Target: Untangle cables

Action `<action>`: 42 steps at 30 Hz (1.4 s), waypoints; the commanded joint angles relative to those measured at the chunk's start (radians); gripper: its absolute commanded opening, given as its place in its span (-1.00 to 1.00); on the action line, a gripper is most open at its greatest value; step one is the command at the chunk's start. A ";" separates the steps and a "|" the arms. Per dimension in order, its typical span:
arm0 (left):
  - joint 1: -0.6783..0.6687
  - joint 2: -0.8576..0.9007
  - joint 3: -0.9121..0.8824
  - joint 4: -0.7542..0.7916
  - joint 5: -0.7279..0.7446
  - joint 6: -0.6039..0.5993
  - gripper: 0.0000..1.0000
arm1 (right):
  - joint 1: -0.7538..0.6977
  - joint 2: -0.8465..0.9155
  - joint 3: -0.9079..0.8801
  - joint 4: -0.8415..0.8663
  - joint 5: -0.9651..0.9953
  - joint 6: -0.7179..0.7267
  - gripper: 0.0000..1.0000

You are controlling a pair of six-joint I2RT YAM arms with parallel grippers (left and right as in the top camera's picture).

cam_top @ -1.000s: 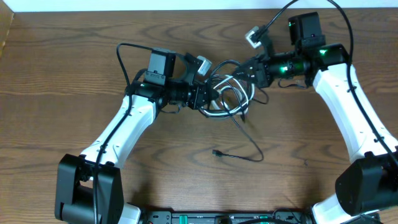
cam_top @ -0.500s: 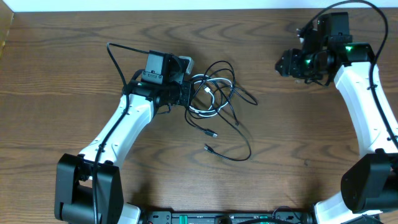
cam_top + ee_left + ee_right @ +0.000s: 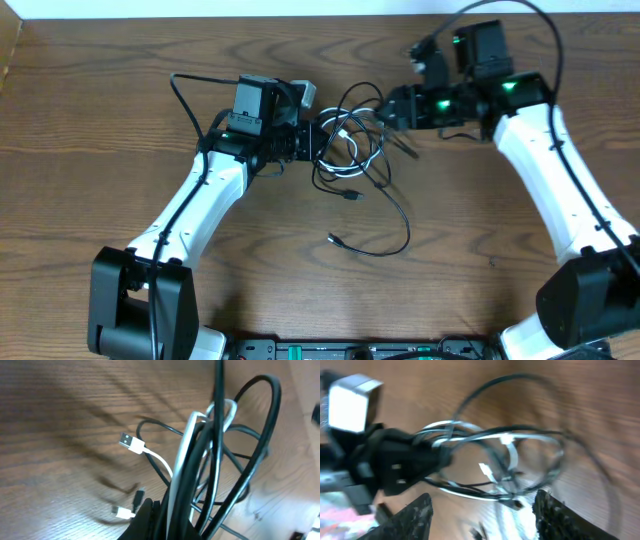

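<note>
The cables (image 3: 350,150) form a loose tangle of black loops and one white cord at the table's upper middle. My left gripper (image 3: 312,142) is shut on the tangle's left side. In the left wrist view the cords (image 3: 215,460) rise out of the gripper (image 3: 166,516), and a white plug (image 3: 129,442) hangs beside them. My right gripper (image 3: 388,108) stands open at the tangle's right edge. The right wrist view shows its fingers (image 3: 412,520) spread wide, with the loops (image 3: 495,460) just ahead of them. One black cord trails down to a plug end (image 3: 333,239).
The wooden table (image 3: 100,150) ends at a white strip (image 3: 300,8) along the far edge. The left arm's own thicker wire (image 3: 180,85) loops out to the left of its wrist. The right arm's wire (image 3: 540,15) arcs above its wrist.
The right gripper let go of the cables, swung away to the right, and has come back open to the tangle's right edge. The left gripper moved slightly left with the tangle.
</note>
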 commanded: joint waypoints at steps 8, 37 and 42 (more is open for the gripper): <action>0.001 0.002 0.005 0.027 0.023 -0.242 -0.85 | 0.141 0.017 0.002 0.083 0.113 0.209 0.08; 0.001 0.002 0.005 -0.014 -0.074 -0.202 -0.85 | 0.134 0.214 0.003 0.326 -0.036 0.226 -0.98; 0.001 0.002 0.005 -0.094 -0.257 -0.202 -0.85 | 0.002 0.093 0.003 0.287 -0.220 0.174 -0.98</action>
